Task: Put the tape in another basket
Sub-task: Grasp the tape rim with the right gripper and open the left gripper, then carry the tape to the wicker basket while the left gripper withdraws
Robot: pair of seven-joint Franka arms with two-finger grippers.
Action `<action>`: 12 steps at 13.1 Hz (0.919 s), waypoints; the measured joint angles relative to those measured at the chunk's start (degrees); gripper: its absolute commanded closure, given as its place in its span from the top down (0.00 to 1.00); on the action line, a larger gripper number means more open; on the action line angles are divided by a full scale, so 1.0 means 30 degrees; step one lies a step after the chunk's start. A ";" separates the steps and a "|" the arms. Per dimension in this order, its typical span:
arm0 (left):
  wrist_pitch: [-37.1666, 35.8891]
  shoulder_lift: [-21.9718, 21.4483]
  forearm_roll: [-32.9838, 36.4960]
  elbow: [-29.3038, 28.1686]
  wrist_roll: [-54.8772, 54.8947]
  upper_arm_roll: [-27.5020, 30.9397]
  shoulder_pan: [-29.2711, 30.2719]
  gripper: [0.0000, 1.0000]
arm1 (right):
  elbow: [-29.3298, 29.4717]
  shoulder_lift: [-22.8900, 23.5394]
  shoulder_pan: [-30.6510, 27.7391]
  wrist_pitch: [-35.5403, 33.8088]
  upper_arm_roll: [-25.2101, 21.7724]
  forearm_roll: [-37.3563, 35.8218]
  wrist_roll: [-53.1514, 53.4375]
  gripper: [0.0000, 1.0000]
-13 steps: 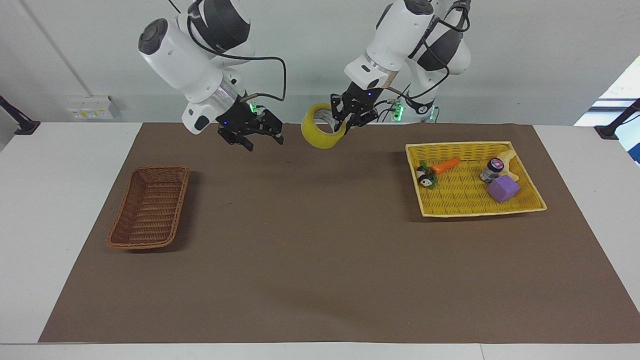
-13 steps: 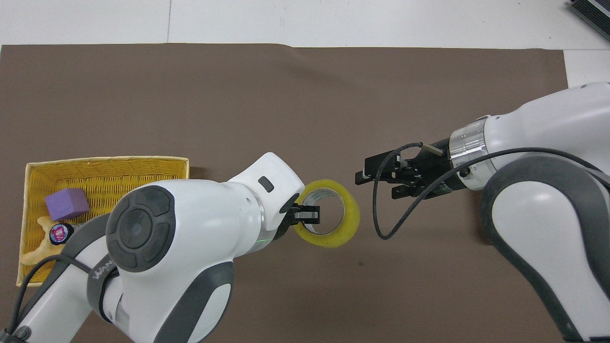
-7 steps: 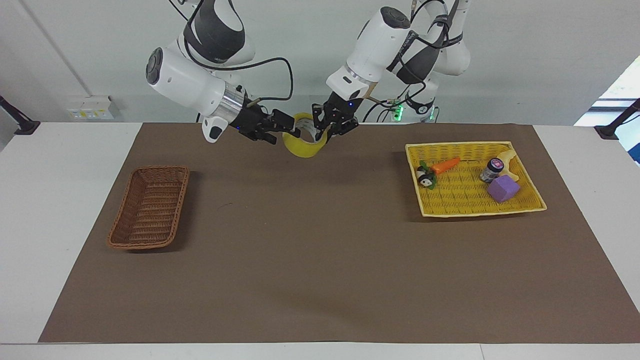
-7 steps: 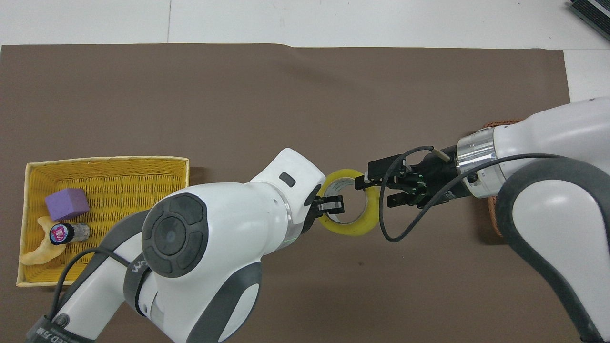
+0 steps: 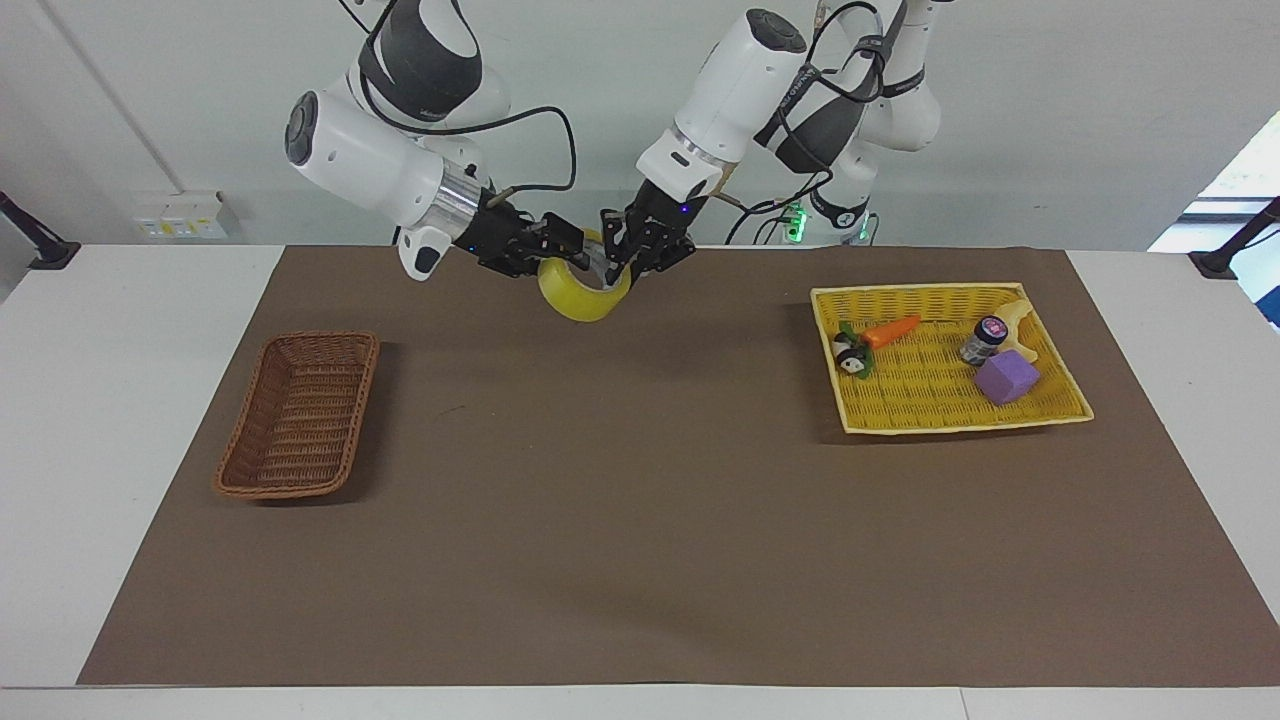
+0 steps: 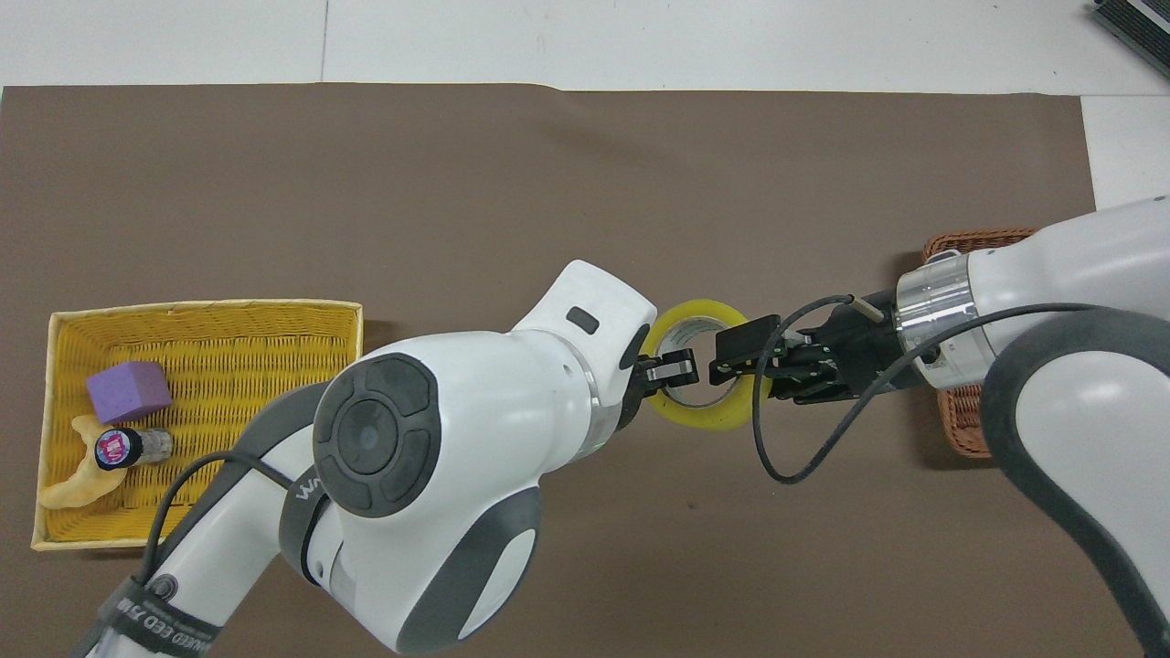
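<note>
The left gripper (image 5: 615, 268) is clamped on the rim of the tape (image 5: 580, 295), a wide roll of translucent yellow packing tape with a pale core, and holds it in the air over the brown mat (image 5: 640, 520) near the robots' edge. The right gripper (image 5: 572, 256) meets the roll from the other end, one finger inside the core and one outside; whether it grips yet cannot be told. Both arms slant down toward each other. There is one small brown wicker basket (image 5: 300, 415) at the right arm's end, and one flat yellow woven tray (image 5: 1060, 400) at the left arm's end holding one purple block (image 5: 1006, 377), one orange toy carrot (image 5: 890, 330) and one small dark-capped bottle (image 5: 984, 338). A second ago the right gripper hung apart from the roll; the left gripper has since carried the roll toward the right arm's end.
</note>
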 measured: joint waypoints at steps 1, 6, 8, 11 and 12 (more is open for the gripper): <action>0.0078 0.0083 -0.0105 0.0047 -0.0113 -0.0045 -0.0152 0.12 | -0.0001 -0.0001 -0.0196 -0.0400 0.0016 -0.0135 -0.0259 0.00; 0.0353 -0.0224 -0.0546 0.0406 -0.1075 0.0310 -0.0291 1.00 | -0.0270 0.0002 -0.0947 -0.1272 -0.0054 -0.1235 -0.0791 0.00; -0.0412 -0.1051 -0.0549 0.0464 -0.2143 0.0624 -0.0090 1.00 | -0.0327 0.0001 -0.0972 -0.1366 -0.0061 -0.1485 -0.0829 0.00; -0.3923 -0.2258 -0.0521 0.0501 -0.2009 0.0876 0.1860 1.00 | -0.0336 0.0001 -0.0972 -0.1371 -0.0057 -0.1573 -0.0837 0.00; -0.4977 -0.2506 -0.0516 0.0535 -0.1221 0.0927 0.2867 1.00 | -0.0337 0.0001 -0.0973 -0.1400 -0.0057 -0.1646 -0.0865 0.00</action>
